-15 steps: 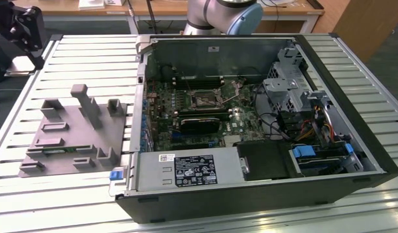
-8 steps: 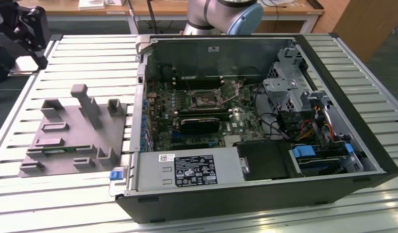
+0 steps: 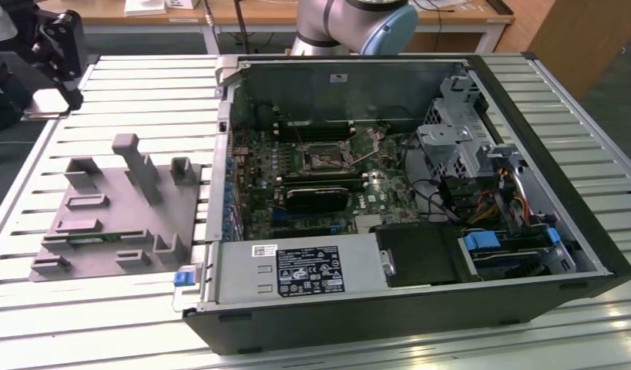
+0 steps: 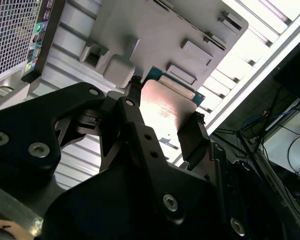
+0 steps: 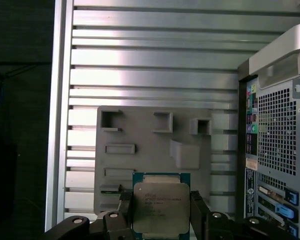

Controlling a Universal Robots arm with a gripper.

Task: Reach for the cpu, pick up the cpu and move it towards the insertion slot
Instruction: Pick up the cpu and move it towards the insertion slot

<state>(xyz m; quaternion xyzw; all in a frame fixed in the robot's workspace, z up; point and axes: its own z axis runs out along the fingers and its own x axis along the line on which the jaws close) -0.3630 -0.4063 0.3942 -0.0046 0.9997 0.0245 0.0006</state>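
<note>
One cpu (image 5: 161,207) is clamped flat in the claw (image 5: 161,212), with a dark finger (image 5: 197,207) pressed against each of two opposite edges. Its silvery metal top faces the camera in the first wrist view, and a thin green border shows along the far edge. In the second wrist view the same cpu (image 4: 165,112) sits between the fingers (image 4: 192,135) of the claw (image 4: 165,110), held clear of the surface below. The grey plastic fixture (image 5: 150,135) lies on the slatted metal worktop (image 3: 140,85) under and just beyond the cpu, and several of its rectangular recesses are visible. The perforated rear panel (image 5: 275,150) of the computer case (image 3: 418,324) stands beside the fixture. In the exterior view the case lies open on the worktop, on the exterior view's right of the fixture (image 3: 109,223). The insertion slot (image 3: 323,156), a square socket with a silver frame, sits on the motherboard (image 3: 294,185) inside the case, well apart from the fixture.
</note>
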